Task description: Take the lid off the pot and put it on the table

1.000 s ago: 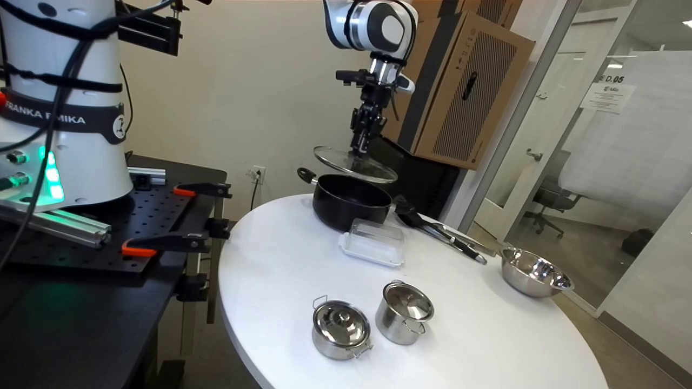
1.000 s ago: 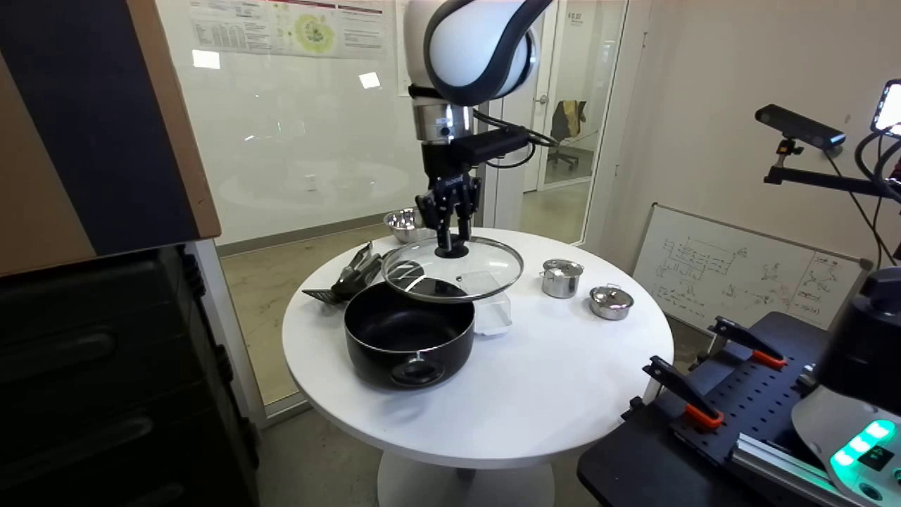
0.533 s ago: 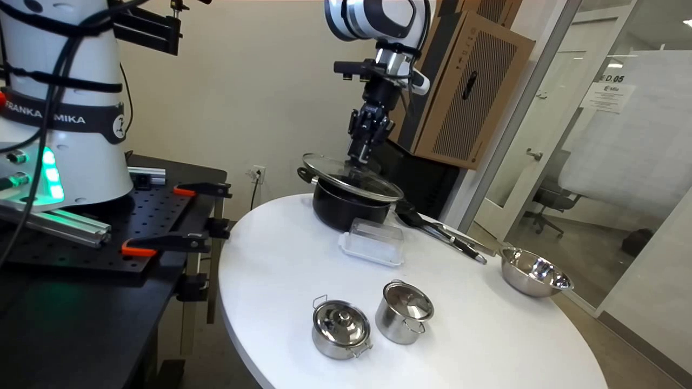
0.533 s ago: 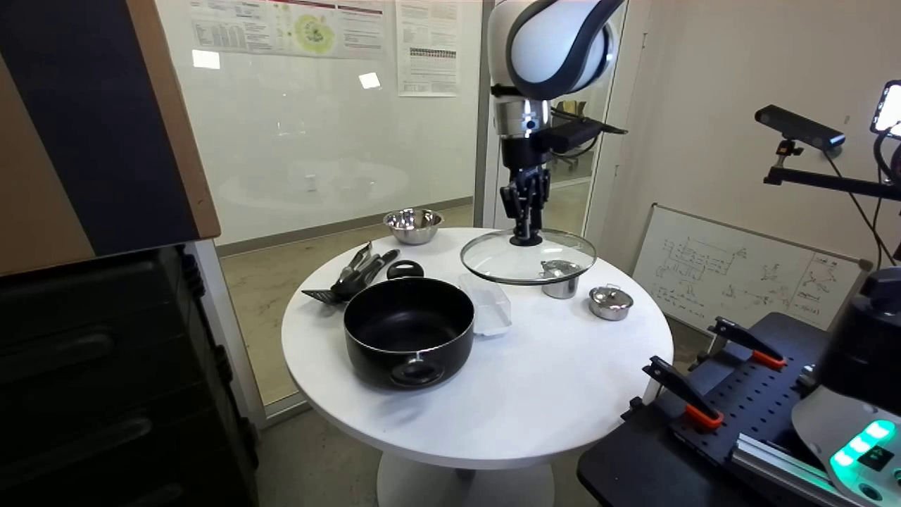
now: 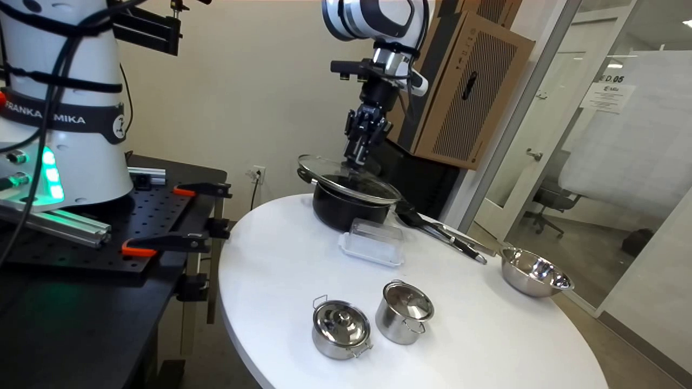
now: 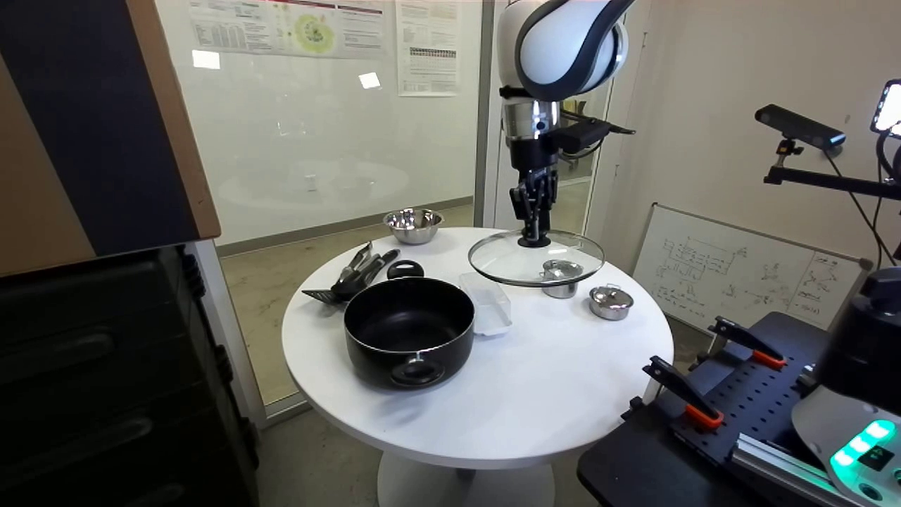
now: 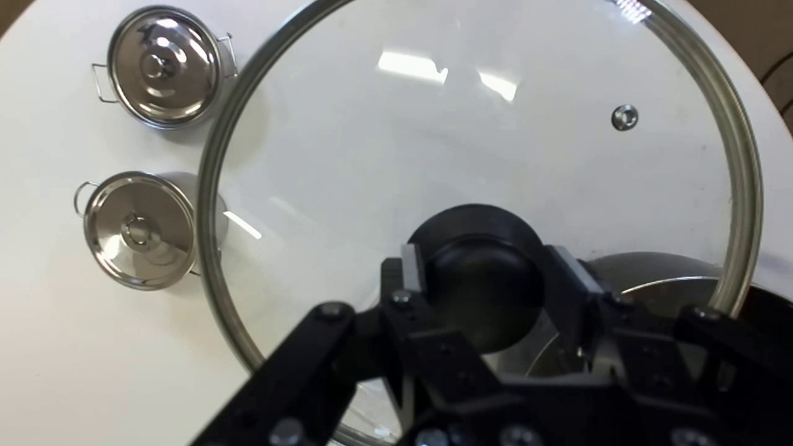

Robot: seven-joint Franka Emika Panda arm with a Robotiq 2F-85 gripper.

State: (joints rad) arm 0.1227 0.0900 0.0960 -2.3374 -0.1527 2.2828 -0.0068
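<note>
Lid (image 6: 517, 262) is off the pot (image 6: 410, 331), so I'd call the first half of this job done. In an exterior view you can look right down into the pot, with the lid hanging out to one side of it. Don't be fooled in an exterior view where the lid (image 5: 338, 177) lines up with the pot and looks almost seated; I'm fairly sure that's just the angle.

My tool (image 7: 486, 260) is pinching the knob (image 7: 483, 310), a finger on each side. The lid is up in the air over the desk (image 6: 535, 380). I see no contact with anything underneath, but how high it is I honestly can't tell.

What's left, imo: pick a spot, lower the lid onto the desk, let go of the knob, back off. None of that is done yet.

Not loving the current position for it. In my wrist view the rim overlaps the tall steel pot (image 7: 139, 232) on one side and the pot on the other, the short steel pot (image 7: 164, 68) is right by the rim, and there's a plastic box (image 6: 489, 310) just beside the pot. Going straight down could leave the lid propped on something, so I'd shift sideways first, then ease it down.
</note>
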